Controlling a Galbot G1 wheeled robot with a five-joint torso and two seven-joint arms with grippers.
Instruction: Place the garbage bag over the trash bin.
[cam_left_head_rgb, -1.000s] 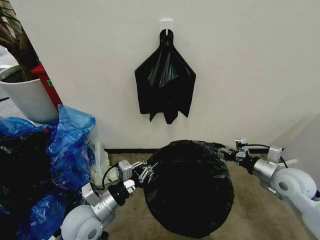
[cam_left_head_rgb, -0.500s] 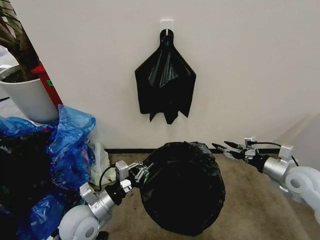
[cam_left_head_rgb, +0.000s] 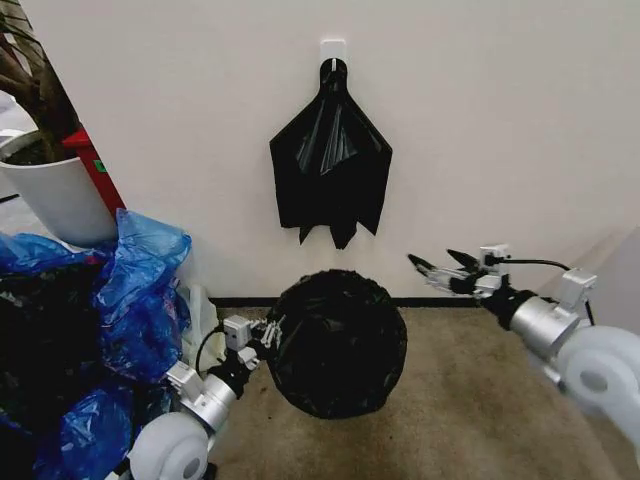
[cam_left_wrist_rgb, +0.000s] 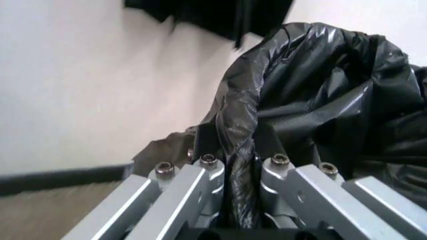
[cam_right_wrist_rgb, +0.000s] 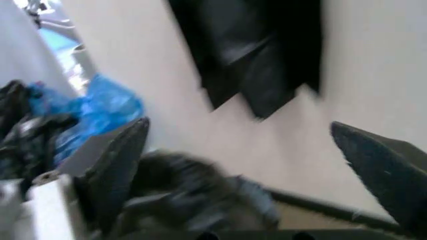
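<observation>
The garbage bag (cam_left_head_rgb: 335, 345) is a glossy black, wrinkly, rounded mass low in front of the wall in the head view. My left gripper (cam_left_head_rgb: 268, 332) is shut on a fold at the bag's left edge. The left wrist view shows that fold of the garbage bag (cam_left_wrist_rgb: 320, 90) pinched in the left gripper (cam_left_wrist_rgb: 237, 156). My right gripper (cam_left_head_rgb: 440, 266) is open in the air, right of the bag and apart from it. The right gripper (cam_right_wrist_rgb: 250, 165) has its fingers spread wide with nothing between them. The trash bin is hidden.
A kite-shaped black plastic bundle (cam_left_head_rgb: 330, 165) hangs from a hook on the wall above. Shiny blue bags (cam_left_head_rgb: 140, 290) are piled at the left, with a white plant pot (cam_left_head_rgb: 55, 200) behind them. Brown carpet (cam_left_head_rgb: 480, 400) lies to the right.
My right gripper has let go of the bag's right edge, opened, and lifted away. The bag has shifted left and toward the wall with the left gripper.
</observation>
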